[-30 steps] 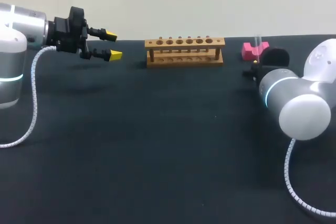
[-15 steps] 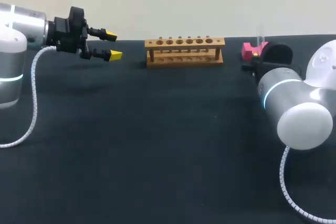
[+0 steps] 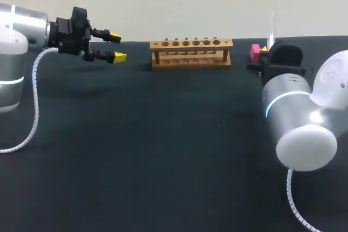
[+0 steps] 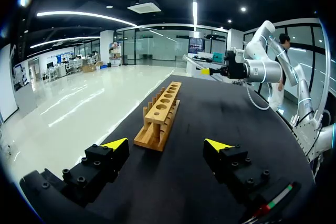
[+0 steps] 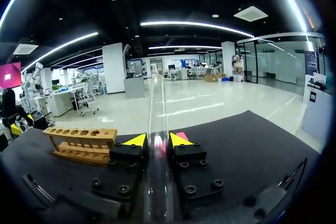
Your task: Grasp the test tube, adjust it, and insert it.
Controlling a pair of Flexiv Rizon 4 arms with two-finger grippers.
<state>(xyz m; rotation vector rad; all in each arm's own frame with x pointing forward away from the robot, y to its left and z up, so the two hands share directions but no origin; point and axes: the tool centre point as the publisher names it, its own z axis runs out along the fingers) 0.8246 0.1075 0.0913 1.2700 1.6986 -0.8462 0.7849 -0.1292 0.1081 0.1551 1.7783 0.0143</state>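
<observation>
Glass test tube [image 3: 272, 25]: pinched from both sides by the yellow tips of the right gripper [image 3: 265, 51], off the table at the far right, just beside the pink block [image 3: 254, 51].
Tube axis: upright, so roughly parallel to the rack holes, judging by the head view.
Rack [image 3: 191, 52]: wooden, to the tube's left, well apart, holes facing up.
Left gripper [image 3: 115, 47]: fingers spread, holding nothing, past the rack's other end.
Nearer arm: right. Insertion probably needs a sideways carry over a hole, then straight down.
</observation>
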